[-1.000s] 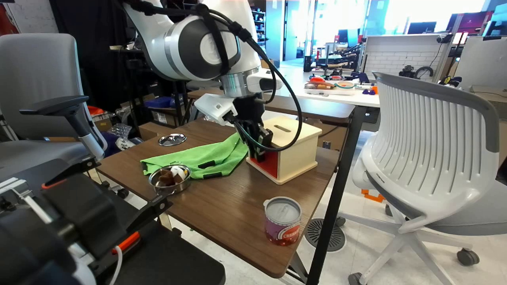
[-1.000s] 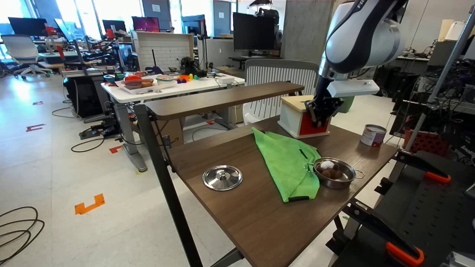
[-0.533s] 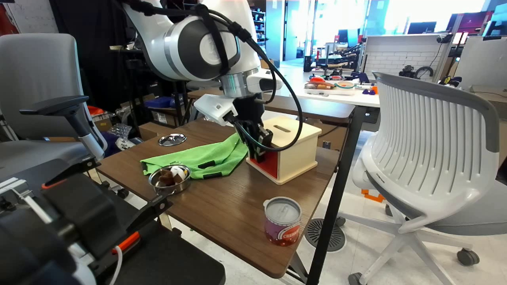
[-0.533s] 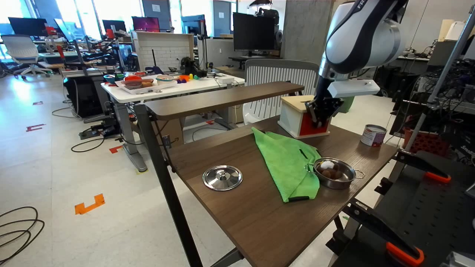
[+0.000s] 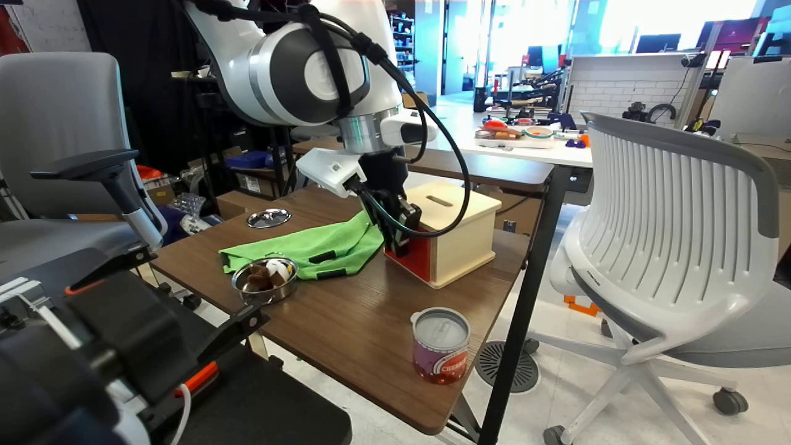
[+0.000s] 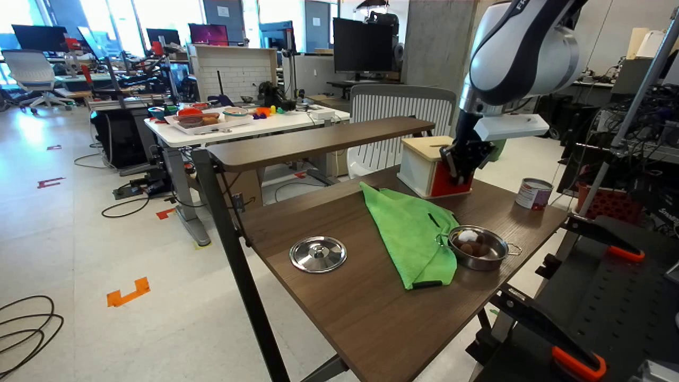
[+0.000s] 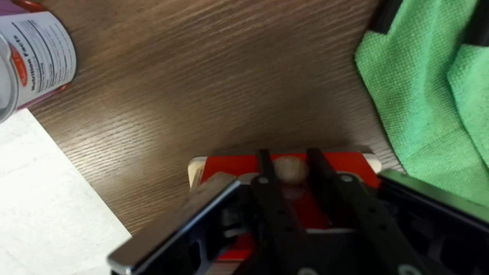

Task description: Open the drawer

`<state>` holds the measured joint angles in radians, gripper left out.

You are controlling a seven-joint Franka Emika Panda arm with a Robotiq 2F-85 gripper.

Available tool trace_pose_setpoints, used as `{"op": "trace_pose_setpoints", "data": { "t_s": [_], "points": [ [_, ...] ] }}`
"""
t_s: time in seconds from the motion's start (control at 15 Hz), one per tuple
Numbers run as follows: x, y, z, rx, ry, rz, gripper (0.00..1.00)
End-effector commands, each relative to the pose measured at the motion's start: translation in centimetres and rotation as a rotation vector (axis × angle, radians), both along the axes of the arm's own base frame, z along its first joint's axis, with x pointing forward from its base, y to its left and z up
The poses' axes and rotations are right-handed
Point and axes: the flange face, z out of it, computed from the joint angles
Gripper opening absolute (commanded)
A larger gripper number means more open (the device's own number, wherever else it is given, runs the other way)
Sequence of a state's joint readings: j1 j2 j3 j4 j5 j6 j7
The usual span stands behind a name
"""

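Observation:
The drawer's red front (image 5: 418, 258) is on the tan wooden box (image 5: 466, 247) with a slot on top. The drawer (image 6: 441, 183) and box (image 6: 415, 167) also show in an exterior view. The drawer front stands very slightly out from the box. In the wrist view, a round wooden knob (image 7: 291, 170) sits on the red front (image 7: 231, 164). My gripper (image 7: 289, 158) has its black fingers closed on either side of the knob. In both exterior views the gripper (image 5: 400, 247) (image 6: 459, 179) is in front of the drawer and hides the knob.
A tin can (image 5: 440, 346) stands near the table (image 5: 346, 321) edge, in front of the box to one side. A green cloth (image 6: 408, 228) lies close to the box. A steel pot (image 6: 490, 261) with items in it and a steel lid (image 6: 318, 254) lie farther off.
The gripper has moved slightly away from the box within the last half second. The red drawer front has come out a little with it. The box stays in place.

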<state>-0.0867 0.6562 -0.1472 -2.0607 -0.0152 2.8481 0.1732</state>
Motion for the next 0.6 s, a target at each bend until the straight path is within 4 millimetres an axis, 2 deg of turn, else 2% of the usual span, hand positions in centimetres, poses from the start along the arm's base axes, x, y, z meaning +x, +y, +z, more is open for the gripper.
{"op": "trace_pose_setpoints", "data": {
  "t_s": [0.0,0.53],
  "points": [
    [-2.0,0.5,0.6,0.003,0.051,0.032,0.07],
    [-4.6,1.4,0.1,0.011,0.091,0.055,0.07]
  ]
}}
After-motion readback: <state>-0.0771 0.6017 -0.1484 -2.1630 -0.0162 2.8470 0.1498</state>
